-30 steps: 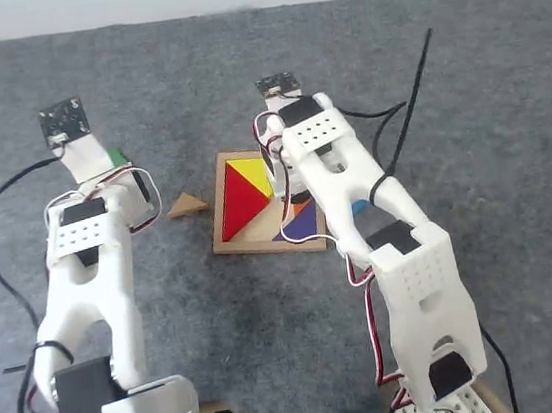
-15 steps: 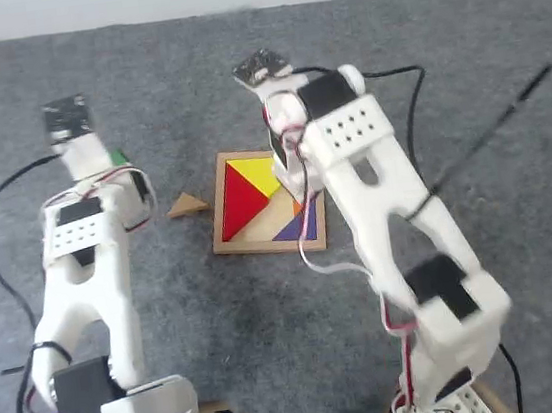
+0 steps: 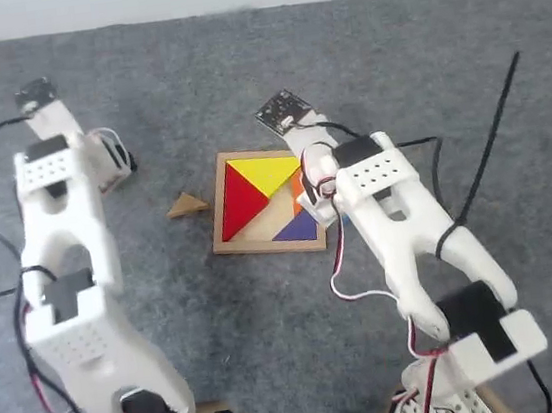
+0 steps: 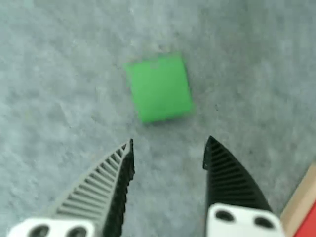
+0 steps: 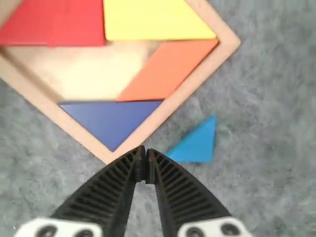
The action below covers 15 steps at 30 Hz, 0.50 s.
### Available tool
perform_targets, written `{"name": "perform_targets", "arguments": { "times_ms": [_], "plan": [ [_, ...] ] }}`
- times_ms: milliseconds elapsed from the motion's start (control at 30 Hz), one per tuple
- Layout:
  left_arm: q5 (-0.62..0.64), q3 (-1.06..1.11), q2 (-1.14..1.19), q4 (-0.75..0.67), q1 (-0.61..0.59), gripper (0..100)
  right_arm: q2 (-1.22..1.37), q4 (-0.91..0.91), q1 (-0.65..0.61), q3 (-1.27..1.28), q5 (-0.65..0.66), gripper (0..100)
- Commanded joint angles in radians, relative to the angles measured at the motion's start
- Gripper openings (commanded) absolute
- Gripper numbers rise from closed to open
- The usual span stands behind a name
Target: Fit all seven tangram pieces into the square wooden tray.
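The left pincer (image 4: 169,143) stood apart and empty, and I judged its arm the nearer to the green square (image 4: 159,88), which lay flat on the desk just ahead of its tips, outside the wooden tray (image 3: 261,245); the right pincer (image 5: 145,150) was together.

We've got a grey carpeted table (image 3: 440,65), and the square wooden tray (image 3: 251,245) sits on it at centre frame in the high view. Just left of the tray, clear of its rim, lies a tan triangle (image 3: 188,205). A green square (image 4: 159,88) rests on bare carpet, and a light blue triangle (image 5: 195,142) lies just beside a tray corner.
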Motion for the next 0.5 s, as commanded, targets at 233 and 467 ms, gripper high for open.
{"name": "perform_targets", "arguments": {
  "times_ms": [233,467],
  "plan": [
    [0.009,-0.383,0.238,0.046,-0.025,23,0.036,-0.021,0.016,-0.048,0.012,0.7],
    [0.009,-0.616,0.408,0.17,-0.026,23,0.036,-0.025,0.022,-0.048,0.012,0.7]
  ]
}}
